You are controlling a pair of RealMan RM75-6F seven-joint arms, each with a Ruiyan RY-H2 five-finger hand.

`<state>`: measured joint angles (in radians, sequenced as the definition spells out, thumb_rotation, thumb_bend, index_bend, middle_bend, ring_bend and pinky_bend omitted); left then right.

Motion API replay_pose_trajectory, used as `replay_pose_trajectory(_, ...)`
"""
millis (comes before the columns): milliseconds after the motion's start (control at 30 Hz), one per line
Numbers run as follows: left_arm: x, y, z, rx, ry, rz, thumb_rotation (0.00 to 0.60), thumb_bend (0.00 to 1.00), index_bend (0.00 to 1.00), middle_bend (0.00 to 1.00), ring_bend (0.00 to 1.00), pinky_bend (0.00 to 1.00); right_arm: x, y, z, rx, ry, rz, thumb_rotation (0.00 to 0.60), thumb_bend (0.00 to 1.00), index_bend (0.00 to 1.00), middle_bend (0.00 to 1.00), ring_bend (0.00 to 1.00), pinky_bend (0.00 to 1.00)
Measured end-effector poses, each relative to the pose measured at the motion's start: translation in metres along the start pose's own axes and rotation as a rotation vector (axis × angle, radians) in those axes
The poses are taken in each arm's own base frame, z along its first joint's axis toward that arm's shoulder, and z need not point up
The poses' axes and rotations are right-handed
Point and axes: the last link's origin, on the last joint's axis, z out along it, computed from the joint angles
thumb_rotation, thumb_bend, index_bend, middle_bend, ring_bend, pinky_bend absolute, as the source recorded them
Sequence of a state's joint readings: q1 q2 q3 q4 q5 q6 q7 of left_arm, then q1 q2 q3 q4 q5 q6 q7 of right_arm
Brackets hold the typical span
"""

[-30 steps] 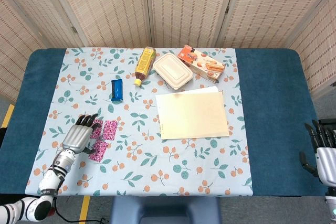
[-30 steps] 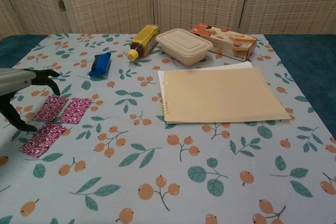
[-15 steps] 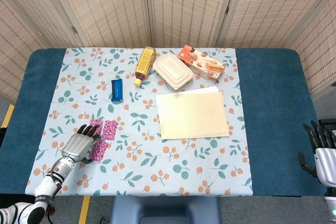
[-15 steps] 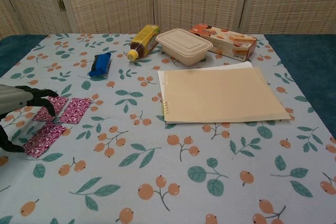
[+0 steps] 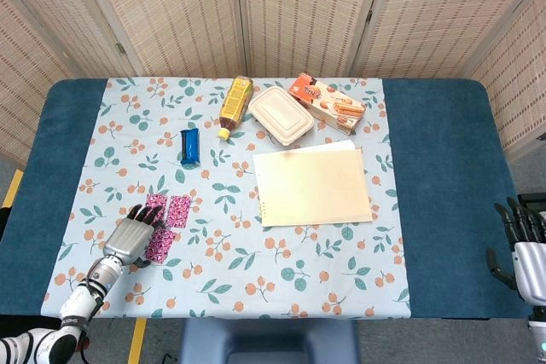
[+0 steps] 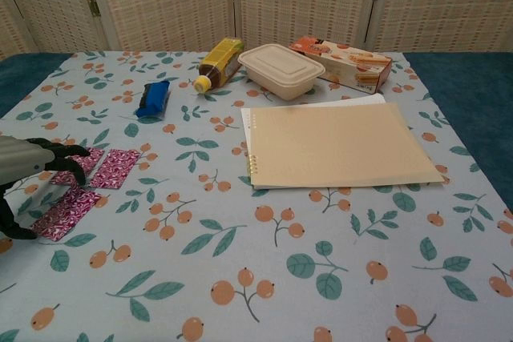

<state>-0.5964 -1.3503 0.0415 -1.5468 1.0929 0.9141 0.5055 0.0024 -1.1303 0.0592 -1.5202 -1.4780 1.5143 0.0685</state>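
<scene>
1. Fingers of the left robot hand [image 6: 24, 167] are seen spread and arched over the magenta foil packets [image 6: 84, 178] at the near left of the bench [image 5: 444, 210]; nothing is gripped, and the fingertips are poised over the left one of the two farther packets.
2. Three packets are laid flat on the floral cloth [image 6: 264, 262]: two side by side, one nearer the front edge, just beside them.
3. Compared with a second ago, the left robot hand has been drawn back toward the front edge and lowered; the packets have not been shifted.
4. The right robot hand [image 5: 522, 249] is seen only in the head view, off the bench's right edge, fingers apart and empty, unchanged in place.
5. A blue bar [image 5: 190, 146], bottle [image 5: 235, 106], lidded container [image 5: 279, 114], snack box [image 5: 331, 103] and notebook [image 5: 312, 185] are left as before.
</scene>
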Motion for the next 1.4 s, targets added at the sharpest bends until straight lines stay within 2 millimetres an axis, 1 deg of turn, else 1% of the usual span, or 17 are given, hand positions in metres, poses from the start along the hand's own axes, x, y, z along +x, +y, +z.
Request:
replay_pose_trajectory(733, -0.0017, 0.0035, 0.0023, -0.004, -0.003, 0.007, 0.6, 0.21, 0.25, 0.0, 0.0, 0.0, -0.0009, -0.0005, -0.0001, -0.002, -0.003, 0.002, 0.6, 0.5, 0.0, 0.0, 0.0, 0.0)
replay_pose_trajectory(1233, -0.0041, 0.0016, 0.0042, 0.004, -0.01, 0.016, 0.6, 0.21, 0.23, 0.0, 0.0, 0.0, -0.001, -0.0008, -0.0015, -0.002, -0.001, 0.002, 0.6, 0.5, 0.0, 0.0, 0.0, 0.0)
replay_pose_trajectory(1400, -0.0047, 0.0012, 0.0053, 0.005, -0.01, 0.011, 0.6, 0.21, 0.27, 0.0, 0.0, 0.0, -0.0011, -0.0008, -0.0023, -0.003, -0.001, 0.003, 0.6, 0.5, 0.0, 0.0, 0.0, 0.0)
